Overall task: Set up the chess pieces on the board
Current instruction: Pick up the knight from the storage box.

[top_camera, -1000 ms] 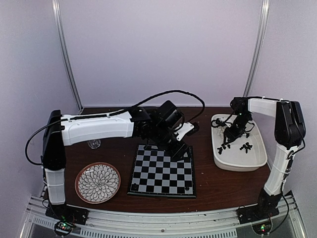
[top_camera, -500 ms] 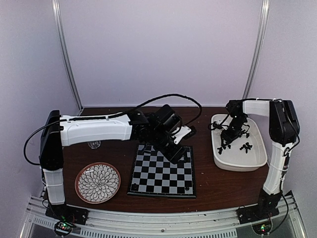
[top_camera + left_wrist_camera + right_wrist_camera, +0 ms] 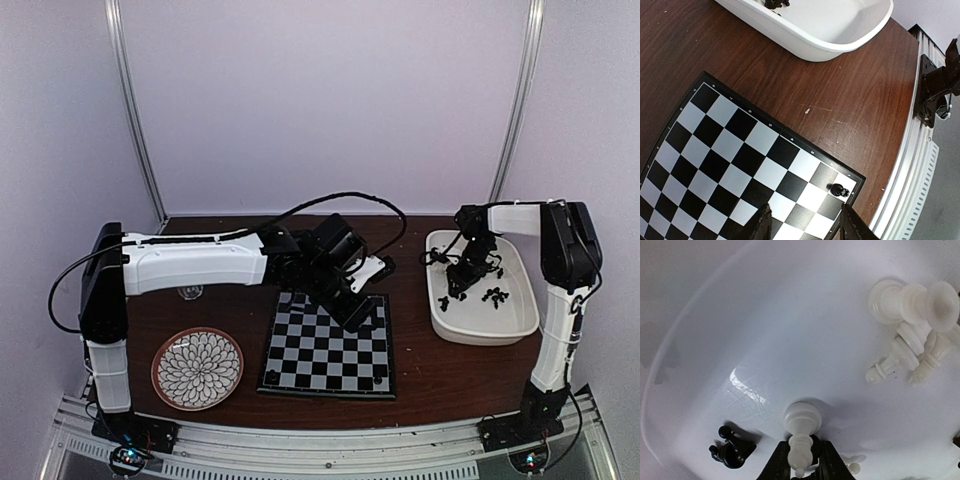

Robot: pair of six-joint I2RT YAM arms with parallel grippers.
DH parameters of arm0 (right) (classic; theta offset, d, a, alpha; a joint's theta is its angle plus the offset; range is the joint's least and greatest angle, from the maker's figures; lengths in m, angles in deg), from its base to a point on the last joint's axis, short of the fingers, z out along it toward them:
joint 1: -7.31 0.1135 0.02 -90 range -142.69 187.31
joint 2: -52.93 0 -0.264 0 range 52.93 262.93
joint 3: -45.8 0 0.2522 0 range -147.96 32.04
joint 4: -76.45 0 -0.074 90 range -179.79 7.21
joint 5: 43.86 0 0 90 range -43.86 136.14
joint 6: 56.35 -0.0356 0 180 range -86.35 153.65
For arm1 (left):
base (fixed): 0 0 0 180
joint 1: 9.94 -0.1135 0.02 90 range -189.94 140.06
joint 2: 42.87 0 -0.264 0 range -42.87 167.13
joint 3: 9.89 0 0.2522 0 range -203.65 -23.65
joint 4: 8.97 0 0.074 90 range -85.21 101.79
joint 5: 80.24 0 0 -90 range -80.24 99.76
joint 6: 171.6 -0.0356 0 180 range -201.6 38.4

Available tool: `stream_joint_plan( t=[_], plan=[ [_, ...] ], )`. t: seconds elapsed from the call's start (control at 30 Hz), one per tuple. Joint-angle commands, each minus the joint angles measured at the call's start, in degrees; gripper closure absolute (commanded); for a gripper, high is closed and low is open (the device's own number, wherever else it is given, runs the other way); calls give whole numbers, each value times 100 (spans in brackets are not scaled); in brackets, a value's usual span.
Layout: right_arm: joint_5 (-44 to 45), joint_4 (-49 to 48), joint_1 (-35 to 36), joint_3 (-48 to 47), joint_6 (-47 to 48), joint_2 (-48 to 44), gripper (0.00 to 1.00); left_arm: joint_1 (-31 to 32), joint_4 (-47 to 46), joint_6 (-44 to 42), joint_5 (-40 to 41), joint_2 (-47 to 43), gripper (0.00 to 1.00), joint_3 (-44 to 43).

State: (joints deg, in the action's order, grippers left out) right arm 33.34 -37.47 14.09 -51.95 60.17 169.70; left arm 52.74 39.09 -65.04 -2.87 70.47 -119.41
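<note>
- Right gripper (image 3: 802,462) down in the white tub (image 3: 740,315), pinched around a black chess piece behind a white one.
- Left gripper (image 3: 805,226) open and empty over the board (image 3: 730,150); a black piece (image 3: 838,190) sits on its corner.

The right gripper (image 3: 801,452) seemingly pinches a black piece (image 3: 802,421).

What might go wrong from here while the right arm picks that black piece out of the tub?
The right fingers pinch the white piece by its narrow end, so it may swivel or slip when lifted. The left fingers hang open over the board near the black piece on its corner; a careless sweep might topple it.
</note>
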Motion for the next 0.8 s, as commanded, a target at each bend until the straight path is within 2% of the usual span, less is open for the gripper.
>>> stream_joint_plan(
  t=[0.0, 0.2, 0.37, 0.57, 0.67, 0.77],
  plan=[
    [185, -106, 26, 161, -50, -309, 80, 14, -261, 28, 53, -192, 53, 17],
    [-74, 71, -100, 263, -123, -924, 83, 0, -293, -53, 128, -102, 53, -189],
    [-793, 373, -274, 432, -166, -1816, 85, -27, -559, 31, 443, -93, 52, -349],
    [-2886, 402, -305, 413, -603, -2814, 85, -30, -1717, 288, 1038, -246, 51, -242],
    [-4014, -20, -301, 354, -1174, -3114, 85, -34, -2786, 224, 1177, -307, 51, -36],
    [-4917, -810, -288, 354, -2199, -3227, 86, -27, -3660, -130, 1441, -230, 51, -75]
  ],
)
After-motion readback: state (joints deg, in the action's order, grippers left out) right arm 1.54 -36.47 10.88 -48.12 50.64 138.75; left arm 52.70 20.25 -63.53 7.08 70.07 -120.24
